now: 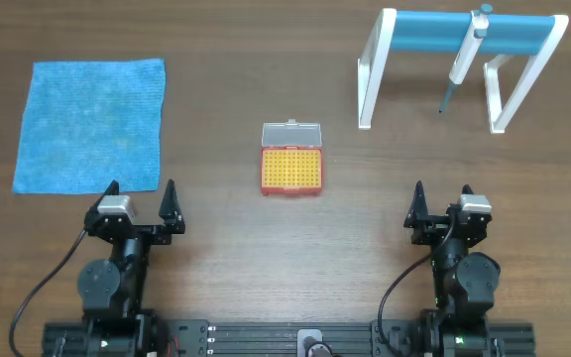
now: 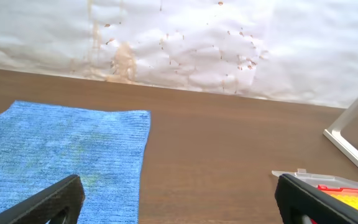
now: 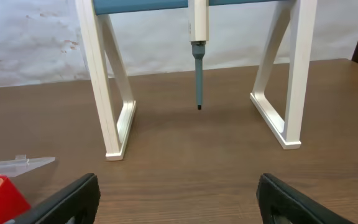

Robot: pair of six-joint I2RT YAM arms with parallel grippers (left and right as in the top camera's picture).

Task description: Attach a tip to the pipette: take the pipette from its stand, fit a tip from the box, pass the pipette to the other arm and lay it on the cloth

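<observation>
Wide-open left pincer (image 1: 142, 186) and right pincer (image 1: 442, 188) sat by their bases in the top view, no step done yet: pipette (image 1: 461, 64) hung on its stand (image 1: 424, 32) far right, cloth (image 1: 92, 124) far left. Left wrist view faced bare cloth; right wrist view had the pipette's long axis vertical, tipless nose pointing down.

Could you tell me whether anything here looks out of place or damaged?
Only the stained, chipped wall behind the table stands out: the pipette hangs upright on its stand, the tip box sits open, and the cloth lies flat.

Overhead looks down; low wrist cameras both catch the box (image 1: 291, 167).
</observation>
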